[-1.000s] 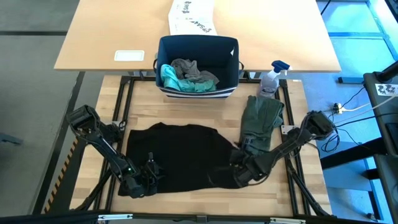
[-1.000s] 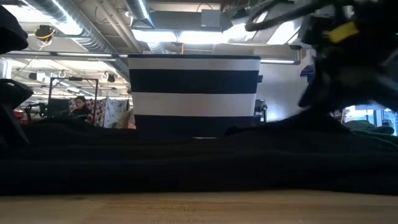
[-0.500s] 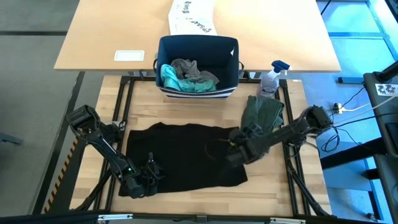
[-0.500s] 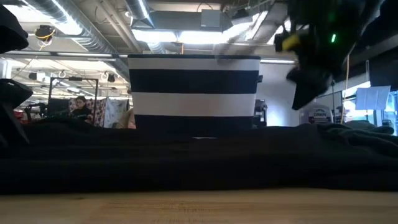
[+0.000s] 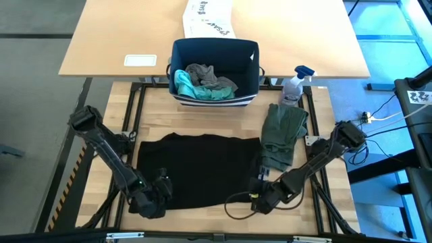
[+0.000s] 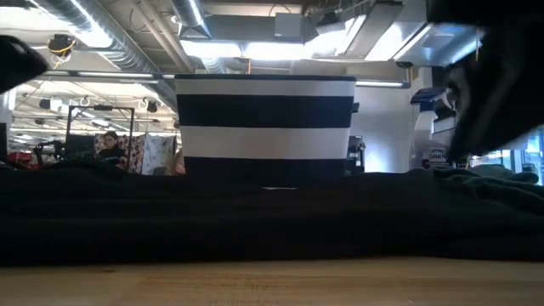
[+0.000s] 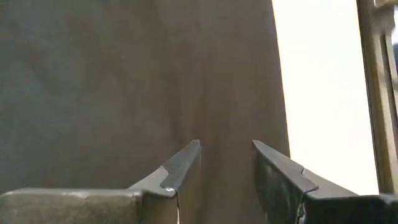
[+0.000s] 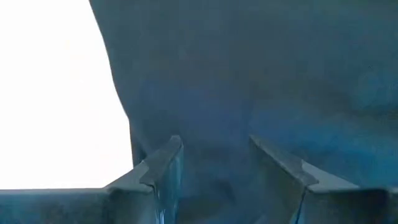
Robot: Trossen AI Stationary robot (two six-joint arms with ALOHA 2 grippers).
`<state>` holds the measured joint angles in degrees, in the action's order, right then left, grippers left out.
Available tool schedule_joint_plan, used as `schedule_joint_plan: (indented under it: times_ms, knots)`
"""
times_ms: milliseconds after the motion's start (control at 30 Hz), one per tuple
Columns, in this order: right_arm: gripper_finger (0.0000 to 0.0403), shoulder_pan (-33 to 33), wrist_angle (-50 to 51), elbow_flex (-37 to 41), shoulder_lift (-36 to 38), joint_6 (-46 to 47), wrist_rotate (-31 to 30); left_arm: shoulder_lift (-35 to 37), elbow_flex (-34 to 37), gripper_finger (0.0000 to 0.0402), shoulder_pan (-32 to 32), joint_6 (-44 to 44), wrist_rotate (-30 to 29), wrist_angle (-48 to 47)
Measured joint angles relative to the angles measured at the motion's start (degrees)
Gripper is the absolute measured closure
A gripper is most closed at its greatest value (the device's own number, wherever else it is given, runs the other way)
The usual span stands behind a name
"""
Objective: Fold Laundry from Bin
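Note:
The large black T-shirt (image 5: pixel 199 169) lies spread flat on the wooden table, seen edge-on in the low view (image 6: pixel 255 221). My left gripper (image 5: pixel 154 201) hovers open over its near left corner, the cloth showing past the fingers (image 7: pixel 227 155). My right gripper (image 5: pixel 262 199) hovers open at the shirt's near right corner (image 8: pixel 214 149). An olive-green piece (image 5: pixel 283 131) lies folded to the shirt's right. The navy bin (image 5: pixel 216 44) stands at the far edge with a teal piece (image 5: pixel 185 84) and a grey piece (image 5: pixel 202 73) inside.
A spray bottle (image 5: pixel 295 84) stands right of the bin. On the tan desk behind it lie a white printed box (image 5: pixel 208 17) and a white card (image 5: pixel 140 60). A thin cable (image 5: pixel 236 202) loops from my right gripper.
My right gripper swung toward the far edge over the shirt's right side, then came back to the near right corner. The bunched cloth there now lies flat. My left gripper has risen a little over the near left corner and tipped.

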<state>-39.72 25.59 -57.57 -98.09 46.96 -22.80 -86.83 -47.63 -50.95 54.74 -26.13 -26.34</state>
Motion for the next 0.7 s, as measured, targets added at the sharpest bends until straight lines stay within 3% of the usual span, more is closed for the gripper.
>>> schedule_joint_plan:
  times_ms: [200, 367, 533, 700]
  knots:
    - [0.0224, -0.86, -2.37, 6.41, -0.17, 5.4, 6.75, -1.03, 6.8, 0.0266, -3.19, 11.29, 11.44, 0.28]
    - [0.0224, -5.08, -3.31, 7.63, 0.09, 12.26, 12.29, -0.93, 8.69, 0.0266, -7.63, 19.47, 12.57, 1.16]
    - [0.0224, -7.13, -7.5, 7.38, -0.01, 15.9, 15.51, -1.31, 7.35, 0.0266, -7.73, 14.45, 8.77, 0.81]
    - [0.0224, -5.97, -0.11, 2.04, 2.61, 14.48, 18.35, 0.62, 0.9, 0.0266, -4.82, 7.42, 8.84, -6.22]
